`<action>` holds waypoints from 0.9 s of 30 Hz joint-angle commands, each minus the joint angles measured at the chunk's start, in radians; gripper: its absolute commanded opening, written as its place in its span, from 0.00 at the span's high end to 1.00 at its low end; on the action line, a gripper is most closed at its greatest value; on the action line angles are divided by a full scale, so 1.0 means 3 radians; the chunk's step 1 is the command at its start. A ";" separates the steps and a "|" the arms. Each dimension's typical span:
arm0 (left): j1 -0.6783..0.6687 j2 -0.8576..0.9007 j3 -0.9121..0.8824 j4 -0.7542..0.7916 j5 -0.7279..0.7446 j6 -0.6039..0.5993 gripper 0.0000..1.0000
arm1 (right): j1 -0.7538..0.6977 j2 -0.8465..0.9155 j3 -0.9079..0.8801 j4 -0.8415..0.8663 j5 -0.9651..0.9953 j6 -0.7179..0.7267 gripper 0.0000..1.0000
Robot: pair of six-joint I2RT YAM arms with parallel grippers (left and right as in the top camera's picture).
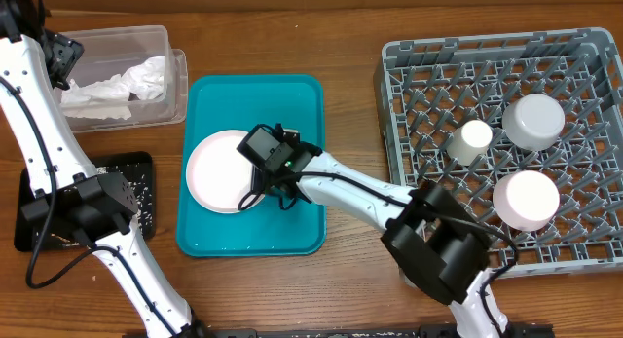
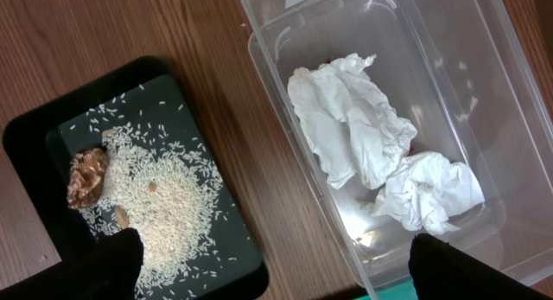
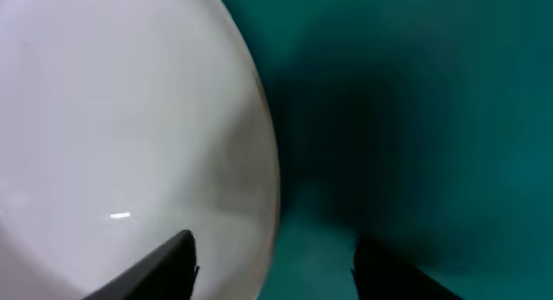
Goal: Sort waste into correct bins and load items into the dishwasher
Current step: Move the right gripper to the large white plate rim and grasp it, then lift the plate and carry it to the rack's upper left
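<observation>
While our left gripper (image 2: pixel 276 278) hangs spread wide and empty, we see rice (image 2: pixel 164 205) in the black tray (image 2: pixel 26 136) and crumpled napkins (image 2: pixel 354 127) in the clear tub (image 2: pixel 484 118) beside it. Our right gripper (image 3: pixel 272 265), jaws parted, straddles the white plate's (image 3: pixel 112 118) rim on the teal tray (image 1: pixel 292 104). Two bowls (image 1: pixel 533 119) and a cup (image 1: pixel 474 138) sit in the grey rack (image 1: pixel 409 75).

Table (image 1: pixel 350 17): tub (image 1: pixel 178 85), black tray (image 1: pixel 143 165), teal tray (image 1: pixel 253 236), rack (image 1: pixel 389 94)
</observation>
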 commanded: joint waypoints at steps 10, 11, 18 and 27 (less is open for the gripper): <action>-0.0022 -0.0079 0.0061 -0.0008 -0.0057 -0.0056 0.00 | -0.0081 -0.0160 0.0197 -0.0289 -0.0005 0.0032 0.96; -0.0022 -0.0079 0.0061 -0.0008 -0.0057 -0.0056 0.00 | -0.0126 -0.0239 0.0249 -0.0364 -0.0004 0.0028 0.96; -0.0022 -0.0079 0.0061 -0.0008 -0.0057 -0.0056 0.00 | -0.0676 -0.1043 0.0548 -0.0801 0.0023 -0.0481 0.96; -0.0022 -0.0079 0.0061 -0.0008 -0.0057 -0.0056 0.00 | -0.1775 -0.1968 0.0589 -0.1578 0.1376 -0.0932 0.96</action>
